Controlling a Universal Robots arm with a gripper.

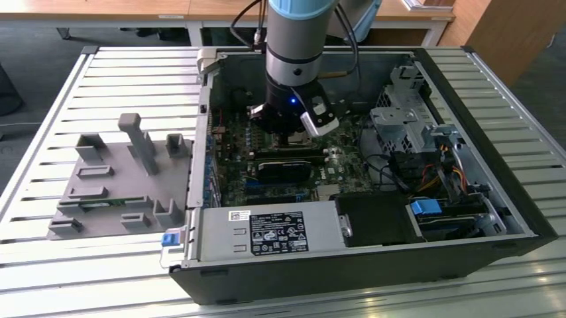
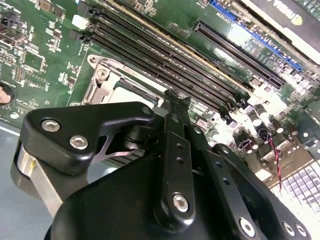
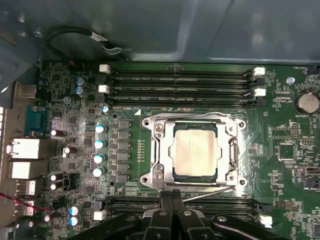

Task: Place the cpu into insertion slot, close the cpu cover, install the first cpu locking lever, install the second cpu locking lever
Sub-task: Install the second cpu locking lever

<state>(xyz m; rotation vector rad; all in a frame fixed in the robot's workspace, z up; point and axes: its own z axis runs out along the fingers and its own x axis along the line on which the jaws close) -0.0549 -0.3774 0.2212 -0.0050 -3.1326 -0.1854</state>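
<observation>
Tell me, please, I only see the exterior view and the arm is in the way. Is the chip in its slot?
Observer: Yes. In the first wrist view the chip lies flat in its slot.
Operator: Is the metal frame down over it?
Observer: The metal frame lies flat around the chip, whose top shows through the window.
Operator: Where is the gripper?
Observer: The gripper is at the frame's edge, shut, next to a thin slanted lever.

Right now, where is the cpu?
In the first wrist view the cpu lies in the socket on the green board, framed by the cpu cover, between two banks of memory slots.
</observation>
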